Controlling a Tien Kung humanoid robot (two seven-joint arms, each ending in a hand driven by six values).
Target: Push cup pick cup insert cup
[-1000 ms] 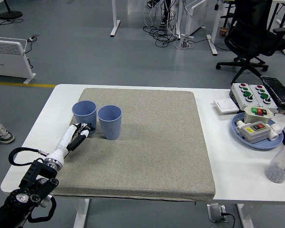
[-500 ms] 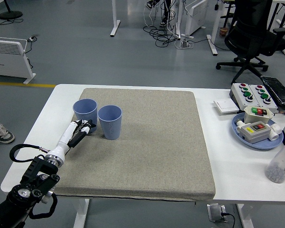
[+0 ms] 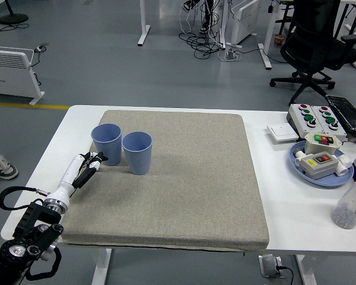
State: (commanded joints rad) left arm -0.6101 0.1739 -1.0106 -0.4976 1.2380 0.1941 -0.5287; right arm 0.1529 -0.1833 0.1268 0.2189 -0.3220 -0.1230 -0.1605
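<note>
Head view: white table [image 3: 296,222] fills the lower frame, grey mat [image 3: 184,184] covering its middle, clutter of button boxes on a blue tray [image 3: 296,157] at the right edge. Two blue cups sit upright on the mat's upper left, mouths up, long axes vertical: left cup [image 3: 107,143] and right cup [image 3: 137,152], side by side and touching or all but touching. Left arm comes in from the lower left corner, and the left hand [image 3: 86,168] now sits just below-left of the left cup, pulled back a little toward the lower left from where it was half a second ago, when its fingertips were up against that cup's base. Fingers look loosely extended, holding nothing. Left cup has edged slightly up-right over the last second; right cup unchanged. My read: push step looks done or paused, the pick not started, nothing nested yet. Right hand isn't in the frame.
</note>
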